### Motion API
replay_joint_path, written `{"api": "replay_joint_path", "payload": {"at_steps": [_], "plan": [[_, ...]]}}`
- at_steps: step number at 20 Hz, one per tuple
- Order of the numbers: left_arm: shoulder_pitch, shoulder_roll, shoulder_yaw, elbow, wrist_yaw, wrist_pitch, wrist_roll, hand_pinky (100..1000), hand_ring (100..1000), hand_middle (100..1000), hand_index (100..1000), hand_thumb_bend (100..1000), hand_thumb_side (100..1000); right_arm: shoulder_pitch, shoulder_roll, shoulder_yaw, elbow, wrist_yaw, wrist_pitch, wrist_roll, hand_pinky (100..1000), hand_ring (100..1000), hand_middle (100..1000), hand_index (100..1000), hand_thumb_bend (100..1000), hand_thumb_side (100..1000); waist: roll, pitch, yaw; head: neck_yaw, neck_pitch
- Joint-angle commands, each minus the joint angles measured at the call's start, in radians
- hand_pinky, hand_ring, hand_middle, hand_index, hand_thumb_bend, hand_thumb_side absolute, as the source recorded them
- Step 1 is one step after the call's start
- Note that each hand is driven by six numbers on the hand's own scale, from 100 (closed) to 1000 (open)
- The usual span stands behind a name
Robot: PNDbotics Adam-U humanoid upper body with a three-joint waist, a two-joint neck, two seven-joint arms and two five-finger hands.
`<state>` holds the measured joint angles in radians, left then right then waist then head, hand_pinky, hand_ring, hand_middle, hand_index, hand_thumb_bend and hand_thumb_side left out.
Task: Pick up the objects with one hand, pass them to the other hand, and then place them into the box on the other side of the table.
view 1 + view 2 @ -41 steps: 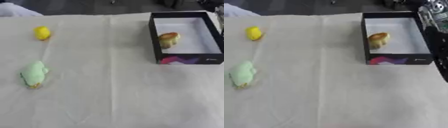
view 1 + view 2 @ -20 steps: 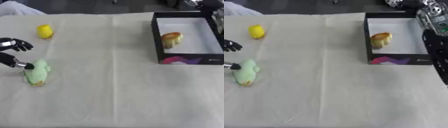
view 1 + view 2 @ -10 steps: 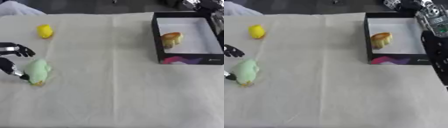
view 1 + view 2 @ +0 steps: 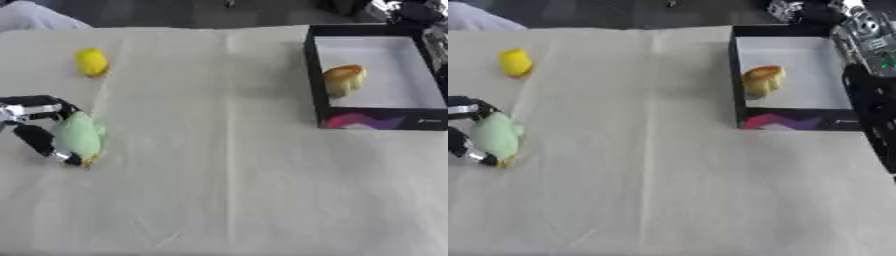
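Observation:
A pale green soft object (image 4: 79,137) lies on the cloth at the left. My left hand (image 4: 33,136) comes in from the left edge with its fingers curled round the green object's left side, above and below it. A small yellow object (image 4: 91,61) rests farther back on the left. The black box (image 4: 374,120) with a white inside stands at the right and holds a tan, bread-like object (image 4: 343,79). My right arm (image 4: 875,110) hangs along the right edge beside the box; its hand is at the box's far corner (image 4: 859,20), fingers unclear.
A white cloth (image 4: 219,190) covers the whole table. Its wide middle and front lie between the green object and the box. Dark floor and a pale shape show beyond the far edge.
My left hand came in from the left edge and closed its fingers around the green object, which has stayed in place. The right arm has hardly moved.

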<state>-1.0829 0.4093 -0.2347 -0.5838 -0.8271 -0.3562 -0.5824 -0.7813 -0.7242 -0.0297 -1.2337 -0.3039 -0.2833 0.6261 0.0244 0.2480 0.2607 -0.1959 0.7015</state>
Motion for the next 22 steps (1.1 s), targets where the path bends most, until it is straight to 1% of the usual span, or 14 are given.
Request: {"api": "replay_joint_path", "payload": {"at_steps": [1,3,5,7,10,13,16,18,20,22], "plan": [[-0.008,-0.006,0.003,-0.006,0.001,0.016,0.021,863,836,743,839,651,378,-0.009,-0.021,-0.011,-0.003,0.008,0.0,-0.005,985,1000,864,1000,100,405,-0.001,-0.029,-0.002,0.003,0.002],[-0.004,-0.003,-0.001,-0.011,0.001,0.03,0.03,848,807,697,773,555,293,-0.008,-0.022,-0.012,0.0,0.011,0.002,-0.008,985,1000,863,1000,100,405,0.0,-0.029,-0.002,0.004,0.003],[-0.001,0.005,-0.008,-0.021,0.002,0.033,0.032,841,790,679,754,450,225,-0.008,-0.024,-0.012,0.002,0.012,0.003,-0.01,986,1000,871,1000,100,404,0.001,-0.029,-0.003,0.003,0.004],[-0.003,0.02,-0.018,-0.039,0.014,0.022,0.02,833,777,672,745,354,187,-0.007,-0.027,-0.011,0.003,0.013,0.004,-0.012,986,1000,874,1000,100,404,0.002,-0.03,-0.003,0.001,0.005],[-0.011,0.052,-0.033,-0.077,0.045,-0.005,-0.016,833,778,685,751,241,157,-0.004,-0.03,-0.009,0.002,0.009,0.004,-0.013,986,1000,875,1000,100,408,0.004,-0.032,-0.003,-0.002,0.002],[-0.018,0.085,-0.04,-0.118,0.078,-0.026,-0.052,833,781,693,756,180,150,-0.005,-0.032,-0.007,-0.001,0.004,0.005,-0.011,985,1000,875,1000,100,410,0.005,-0.034,-0.002,-0.005,-0.001],[-0.019,0.122,-0.033,-0.173,0.112,-0.035,-0.055,827,775,692,748,143,130,-0.007,-0.035,-0.005,-0.005,-0.002,0.005,-0.011,984,1000,875,1000,100,412,0.005,-0.035,0.0,-0.01,-0.007],[-0.016,0.137,-0.024,-0.22,0.129,-0.035,-0.039,818,764,684,736,113,111,-0.009,-0.035,-0.005,-0.009,-0.008,0.005,-0.012,983,1000,876,1000,100,415,0.003,-0.036,0.0,-0.014,-0.011],[-0.012,0.142,-0.015,-0.28,0.135,-0.032,-0.005,811,754,674,728,113,100,-0.013,-0.033,-0.005,-0.016,-0.016,0.007,-0.012,983,1000,878,1000,100,416,0.0,-0.036,0.0,-0.017,-0.015],[-0.005,0.14,-0.006,-0.335,0.128,-0.018,0.043,793,724,647,703,119,100,-0.021,-0.028,-0.003,-0.025,-0.023,0.01,-0.011,983,1000,880,1000,100,419,-0.002,-0.037,0.0,-0.019,-0.016]]}}
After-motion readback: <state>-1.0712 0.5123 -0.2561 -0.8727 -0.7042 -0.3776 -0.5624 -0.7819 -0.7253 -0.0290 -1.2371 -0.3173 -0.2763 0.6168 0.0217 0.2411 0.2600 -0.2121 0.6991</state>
